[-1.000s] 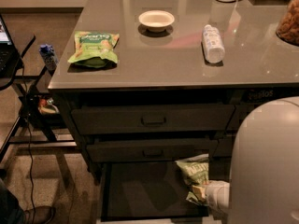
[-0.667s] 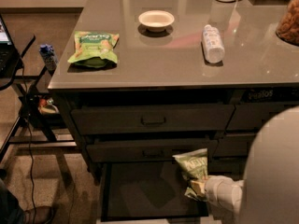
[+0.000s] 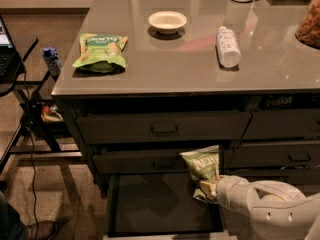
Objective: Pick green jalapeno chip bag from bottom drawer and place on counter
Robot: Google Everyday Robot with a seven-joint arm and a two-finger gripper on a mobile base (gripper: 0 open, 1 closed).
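The green jalapeno chip bag (image 3: pixel 202 168) is olive-green with white lettering. It hangs upright over the right side of the open bottom drawer (image 3: pixel 150 204), in front of the middle drawer's right end. My gripper (image 3: pixel 214 188) is at the bag's lower right edge and is shut on the bag; its fingers are mostly hidden behind the bag and my white arm (image 3: pixel 270 204). The grey counter (image 3: pixel 185 59) lies above the drawers.
On the counter are a brighter light-green snack bag (image 3: pixel 100 50), a cream bowl (image 3: pixel 167 21), a white bottle lying down (image 3: pixel 228 46) and a jar of snacks (image 3: pixel 309 24). Two handled drawers (image 3: pixel 164 129) are shut. A side table with cables (image 3: pixel 30 109) stands left.
The chip bag has risen from the drawer floor and moved a little left, held by my gripper. My gripper has moved slightly higher and a little left in the view.
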